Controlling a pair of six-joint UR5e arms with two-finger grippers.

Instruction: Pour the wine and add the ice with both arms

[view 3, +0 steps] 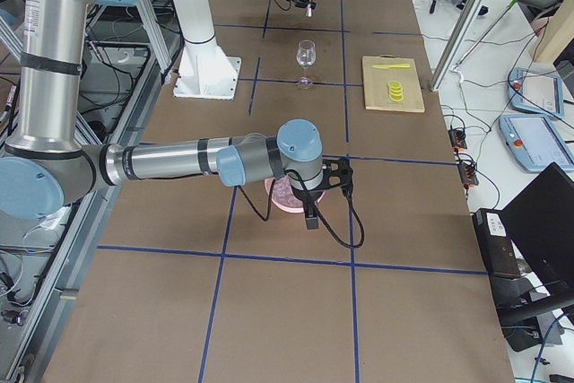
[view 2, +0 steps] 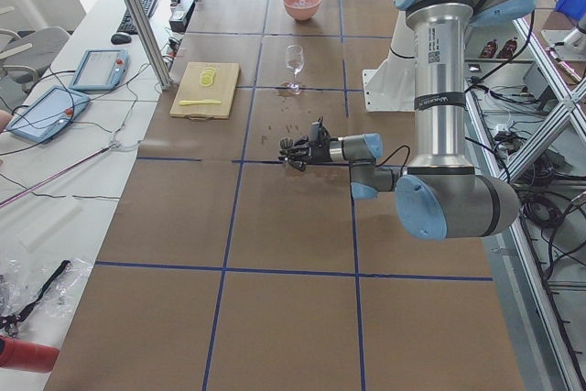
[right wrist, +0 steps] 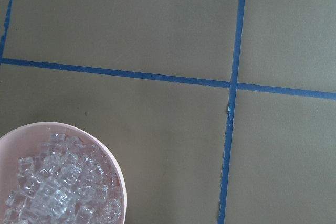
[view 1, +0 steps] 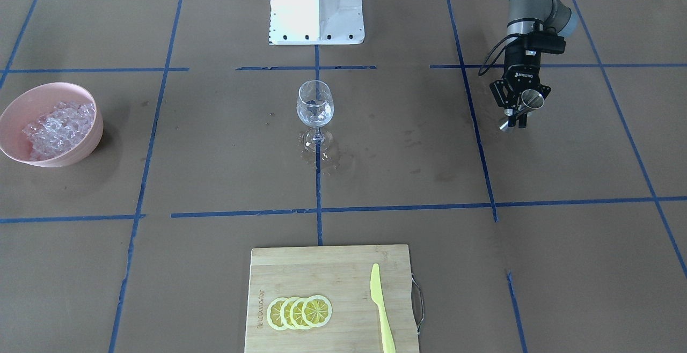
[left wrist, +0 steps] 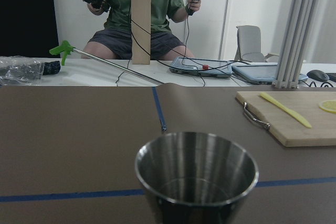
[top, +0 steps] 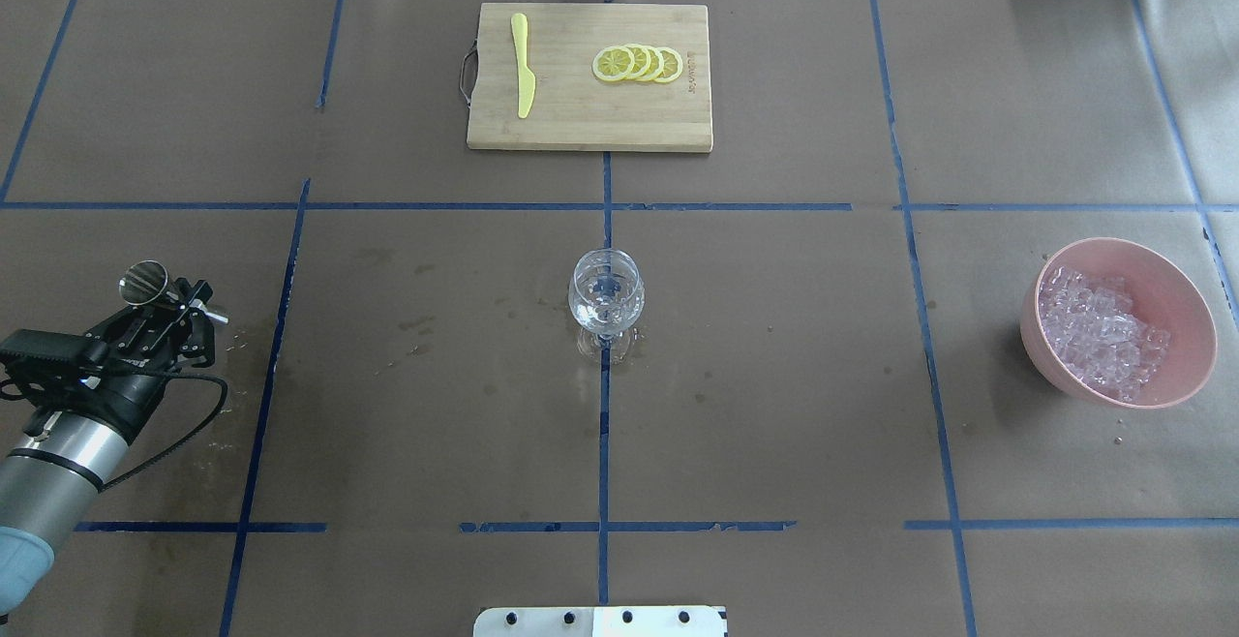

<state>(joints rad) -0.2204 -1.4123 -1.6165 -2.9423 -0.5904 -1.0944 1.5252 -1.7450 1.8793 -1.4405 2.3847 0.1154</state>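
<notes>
**A:** Item one, the step in hand?

**B:** I am reading it as putting the cup back down after the pour. The left tool (top: 166, 300) is clamping a small steel cup (top: 144, 282) and holding it above the worktop (top: 774, 405). It is hanging at 9 o'clock from the wine glass (top: 605, 300) and well apart from it. In the wrist view the cup is sitting about upright.

**A:** What is the next move asking for?

**B:** Probably lowering the cup to the worktop, away from the glass, and letting go. Adding the ice gently would follow, since the glass is narrow-mouthed and standing on a thin stem.

**A:** Item two, the containers?

**B:** Steel cup: its inner wall is shining, and I cannot tell whether liquid is lying in it. Wine glass: it is standing upright at the centre. Reflections are showing in its bowl, so I am not judging any fill. Pink bowl (top: 1171, 288): it is sitting at 3 o'clock from the glass and holding the ice (top: 1099, 332), a heap of clear cubes. No cubes are showing in the glass.

**A:** And the right tool (view 3: 312, 193)?

**B:** It is showing only in the side view, so I cannot tell whether it is open or closed. Its wrist camera is looking down on the bowl's edge, so I am judging it to be waiting near the ice.
</notes>
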